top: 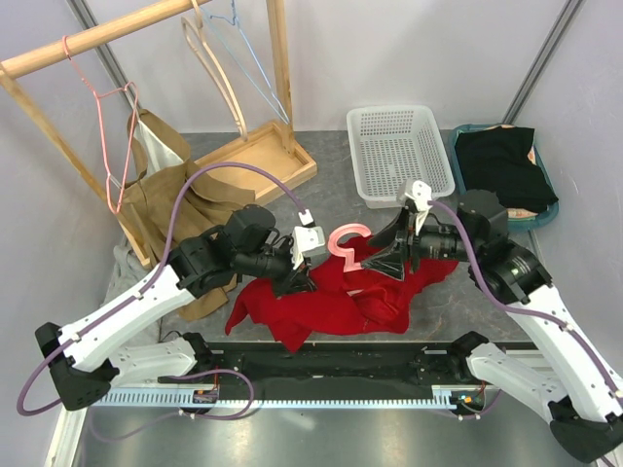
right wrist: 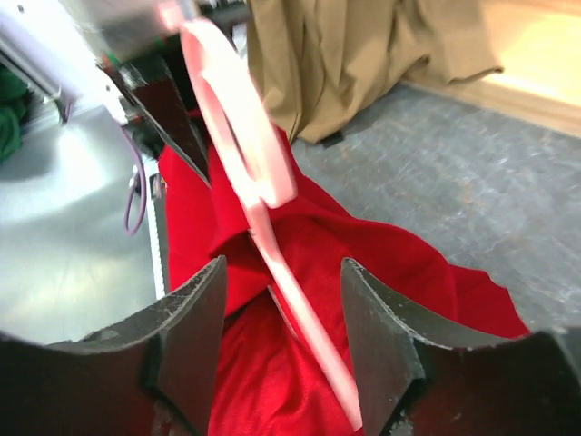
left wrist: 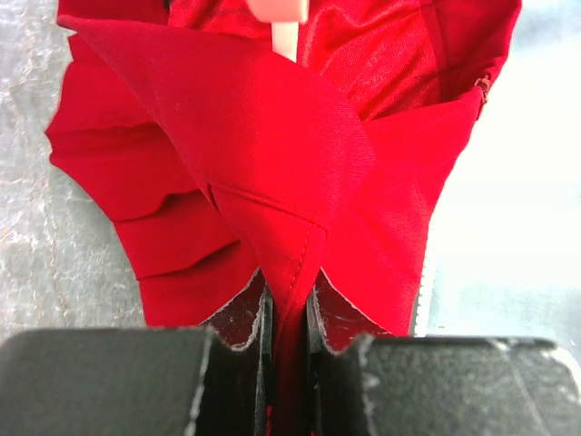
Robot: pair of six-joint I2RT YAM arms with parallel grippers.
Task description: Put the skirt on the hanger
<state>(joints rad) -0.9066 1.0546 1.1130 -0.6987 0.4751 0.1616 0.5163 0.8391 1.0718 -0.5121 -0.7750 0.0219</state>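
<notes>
Red skirt point(top: 331, 302) bunches around the pink hanger point(right wrist: 245, 145), not yet hung: left claw point(top: 297, 280) pinches fabric at its eight o'clock, right claw point(top: 385, 263) straddles the hanger, spread wide.

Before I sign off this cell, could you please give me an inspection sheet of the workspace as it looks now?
Surface: grey table, scuffed.
Job's things: red skirt crumpled in front of the arms; pink hanger partly in its folds.
Clutter: white basket, empty; teal tray holding black cloth; tan garment draped at the wooden rack.
Grippers: left gripper shut on a skirt fold; right gripper open, hanger stem between its fingers.
Cables: purple cables loop from both arms.
Surroundings: white walls; pink, beige and blue hangers on the wooden rack, wooden tray at its foot.
</notes>
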